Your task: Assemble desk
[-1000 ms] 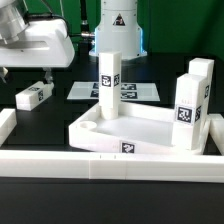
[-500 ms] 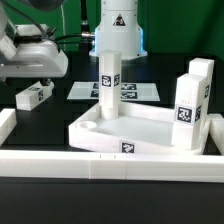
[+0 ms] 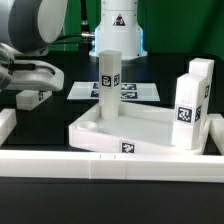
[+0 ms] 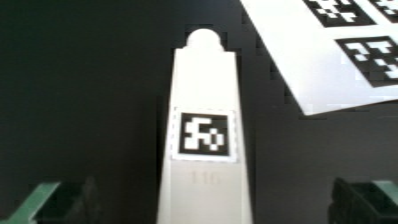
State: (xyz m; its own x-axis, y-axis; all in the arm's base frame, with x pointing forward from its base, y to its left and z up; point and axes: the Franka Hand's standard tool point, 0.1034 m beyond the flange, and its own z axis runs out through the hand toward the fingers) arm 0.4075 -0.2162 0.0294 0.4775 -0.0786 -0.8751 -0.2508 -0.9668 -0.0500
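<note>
A: Wrist view first: why the spread fingers (image 4: 54,180)?
B: They straddle the loose leg (image 4: 201,170) on the table, gripper (image 4: 214,183) released, not touching.
A: And beyond it?
B: The marker board (image 4: 347,50); the desk top (image 3: 150,125) holds upright legs (image 3: 108,80).

The arm (image 3: 35,45) has rounded white-grey housings, a black joint band, and dark green-tinged jaws.

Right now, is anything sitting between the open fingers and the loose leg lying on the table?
Nothing visible. In the wrist view the loose leg lies lengthwise between the two fingertips of the gripper, with only bare black table between it and each fingertip. The marker board lies off to one side, clear of the gap.
</note>
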